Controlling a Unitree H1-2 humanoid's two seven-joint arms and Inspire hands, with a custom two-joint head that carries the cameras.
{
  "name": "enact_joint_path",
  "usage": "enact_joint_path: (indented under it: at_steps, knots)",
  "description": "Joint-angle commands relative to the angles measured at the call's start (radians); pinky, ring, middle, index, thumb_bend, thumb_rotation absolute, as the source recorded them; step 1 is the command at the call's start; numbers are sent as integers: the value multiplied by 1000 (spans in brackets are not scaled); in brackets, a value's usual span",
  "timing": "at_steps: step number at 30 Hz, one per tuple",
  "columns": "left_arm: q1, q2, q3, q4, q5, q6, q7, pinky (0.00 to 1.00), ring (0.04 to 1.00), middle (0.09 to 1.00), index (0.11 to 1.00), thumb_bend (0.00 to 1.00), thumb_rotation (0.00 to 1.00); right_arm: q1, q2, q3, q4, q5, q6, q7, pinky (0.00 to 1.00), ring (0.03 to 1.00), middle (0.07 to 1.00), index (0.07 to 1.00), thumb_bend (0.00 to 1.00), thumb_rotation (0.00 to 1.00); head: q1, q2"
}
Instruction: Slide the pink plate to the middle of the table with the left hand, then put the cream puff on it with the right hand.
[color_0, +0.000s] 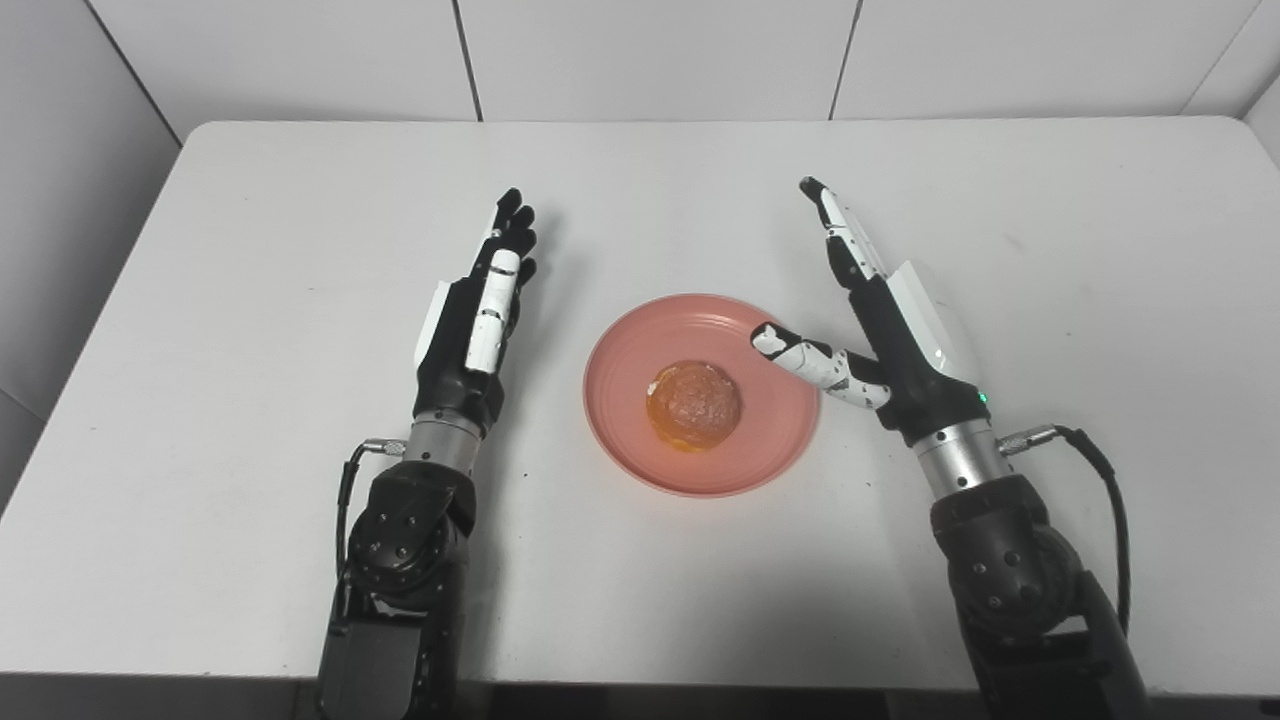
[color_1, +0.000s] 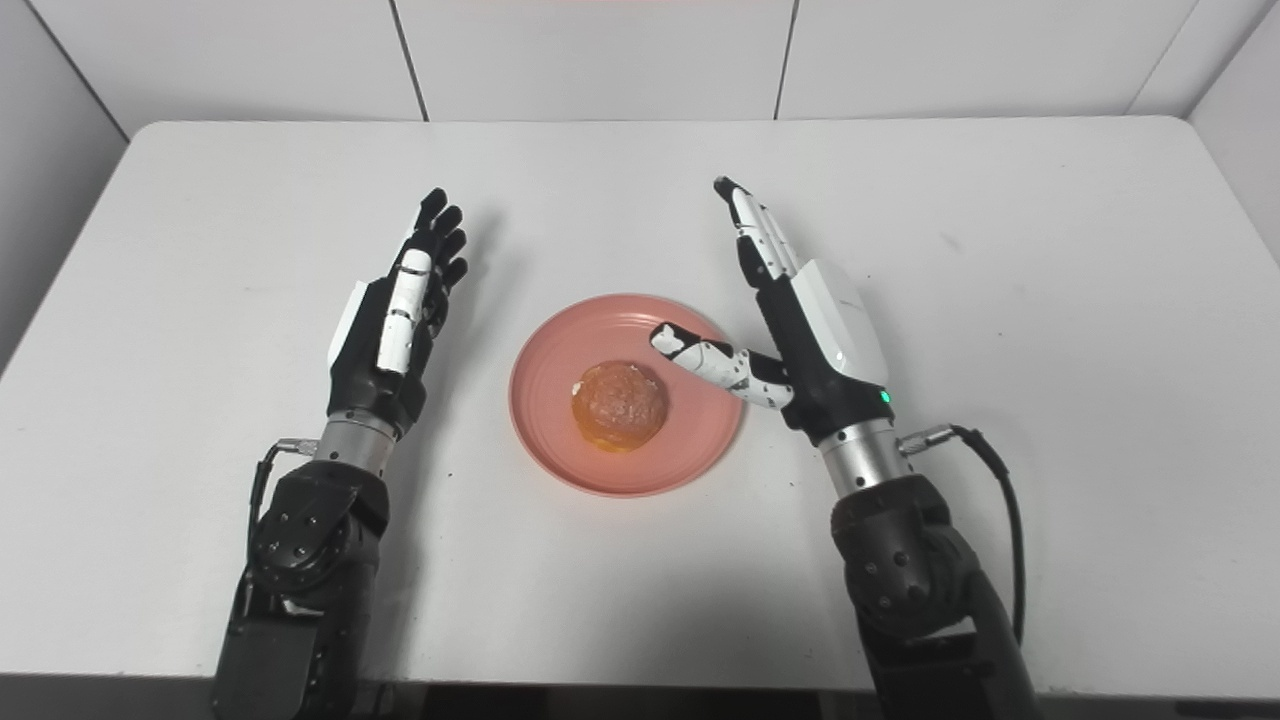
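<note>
Cream puff (color_0: 694, 404) centred on plate (color_0: 625, 345)

I've got the plate (color_0: 640, 455) mid-table (color_0: 250, 250), a bit nearer the front edge than the back. Puff (color_0: 694, 404) sits on it, approx centre. My left hand (color_0: 478, 320) is just left of the plate, not touching. Right hand (color_0: 880, 330) is at its right side, thumb reaching over the rim, fingers pointing twd the back edge.

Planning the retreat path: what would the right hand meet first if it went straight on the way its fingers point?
Nothing, as far as I can tell: the right hand points toward the far edge of the bare table, then the wall.
</note>
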Motion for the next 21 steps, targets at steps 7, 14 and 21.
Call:
enact_joint_path:
  at_steps: [7, 14, 21]
  knots:
    - [97, 17, -22, -46, 114, -117, 32, 1000, 1000, 1000, 1000, 574, 1000, 72, 21, -32, -7, 13, -94, -108, 936, 1000, 1000, 1000, 841, 1000, 4, 0]
    - [147, 13, -26, 35, 109, -180, 37, 1000, 1000, 1000, 997, 563, 1000, 104, 41, -64, 47, 102, -103, -124, 999, 1000, 1000, 1000, 719, 1000, 2, 3]
    - [163, 38, -52, 98, 160, -212, 36, 1000, 1000, 997, 988, 504, 1000, 82, 55, -98, 144, 224, -88, -99, 981, 1000, 1000, 1000, 619, 1000, -7, 3]
